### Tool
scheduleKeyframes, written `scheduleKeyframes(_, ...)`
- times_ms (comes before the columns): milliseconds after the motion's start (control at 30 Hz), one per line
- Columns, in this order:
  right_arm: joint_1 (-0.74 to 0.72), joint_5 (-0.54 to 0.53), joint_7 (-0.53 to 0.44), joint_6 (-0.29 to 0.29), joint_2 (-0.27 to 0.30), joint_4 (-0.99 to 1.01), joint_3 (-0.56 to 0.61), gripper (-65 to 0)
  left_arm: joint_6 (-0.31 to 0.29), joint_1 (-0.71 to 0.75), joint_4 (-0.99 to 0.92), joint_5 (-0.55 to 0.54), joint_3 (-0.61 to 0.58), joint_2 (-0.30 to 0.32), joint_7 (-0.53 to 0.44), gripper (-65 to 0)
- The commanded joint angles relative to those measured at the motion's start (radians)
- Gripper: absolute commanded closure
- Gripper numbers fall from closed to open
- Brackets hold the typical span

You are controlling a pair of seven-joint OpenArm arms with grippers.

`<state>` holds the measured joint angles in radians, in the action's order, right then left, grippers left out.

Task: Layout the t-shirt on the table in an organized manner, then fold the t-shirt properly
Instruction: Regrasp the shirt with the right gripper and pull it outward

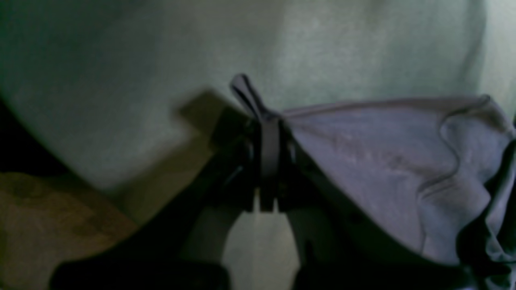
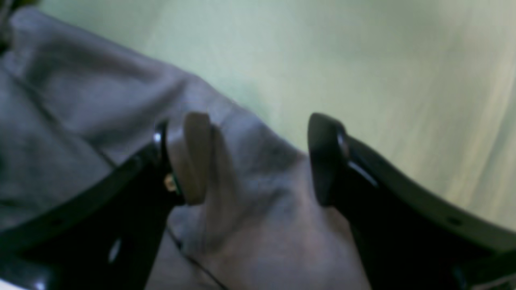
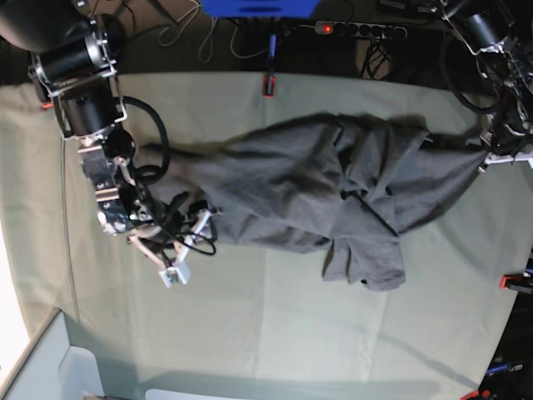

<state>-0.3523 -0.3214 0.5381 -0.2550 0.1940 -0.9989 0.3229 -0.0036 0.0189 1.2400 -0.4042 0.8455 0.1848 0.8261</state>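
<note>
Right gripper jaws spread wide, holding nothing; tan pad and bare black finger straddle a raised edge of the t-shirt, fabric between them but not pinched. Left gripper fully closed, clamped on a thin tab of the shirt's hem, a fold of cloth poking out past the tips. Base view: dark grey shirt stretched lengthwise across the middle of the table, bunched and creased near its centre, one flap hanging toward the near side. Red clamp at the far table edge.
</note>
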Motion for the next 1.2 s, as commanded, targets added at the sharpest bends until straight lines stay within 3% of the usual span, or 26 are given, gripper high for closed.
scheduleKeyframes(0,-0.037,-0.005,-0.022,-0.008,-0.001,-0.004,-0.003,-38.1,-0.003,-0.01,0.019,-0.003,0.001,0.017,-0.014,0.0)
scheduleKeyframes(167,-0.038,-0.005,-0.022,-0.014,-0.003,0.01,-0.003,-35.6,-0.003,-0.015,0.017,-0.003,-0.001,0.015,-0.014,0.0)
scheduleKeyframes(233,-0.037,-0.005,-0.022,-0.069,-0.003,0.01,0.011,-31.5,-0.003,-0.015,0.017,-0.003,-0.001,0.015,-0.014,0.0)
scheduleKeyframes(367,-0.035,-0.005,-0.022,-0.198,-0.003,0.01,0.046,-15.9,-0.003,-0.017,0.016,-0.003,-0.001,0.015,-0.014,0.0)
scheduleKeyframes(467,-0.02,-0.005,-0.02,-0.201,-0.003,0.01,0.052,-0.7,-0.003,-0.017,0.016,-0.003,0.002,0.015,-0.014,0.0)
scheduleKeyframes(633,-0.02,-0.006,-0.019,-0.2,0.019,-0.051,0.029,0.0,-0.003,-0.017,0.017,-0.003,0.005,0.015,-0.014,0.0)
scheduleKeyframes(767,0.052,-0.006,0.018,-0.2,0.048,-0.248,-0.187,0.0,-0.003,-0.017,0.019,-0.003,0.005,0.017,-0.014,0.0)
scheduleKeyframes(967,0.193,-0.009,0.07,-0.2,0.045,-0.539,-0.56,0.0,-0.003,-0.018,0.019,-0.005,0.005,0.017,-0.014,0.0)
scheduleKeyframes(1167,0.315,-0.011,0.066,-0.2,-0.015,-0.742,-0.786,0.0,-0.003,-0.018,0.02,-0.098,-0.002,0.015,-0.004,0.0)
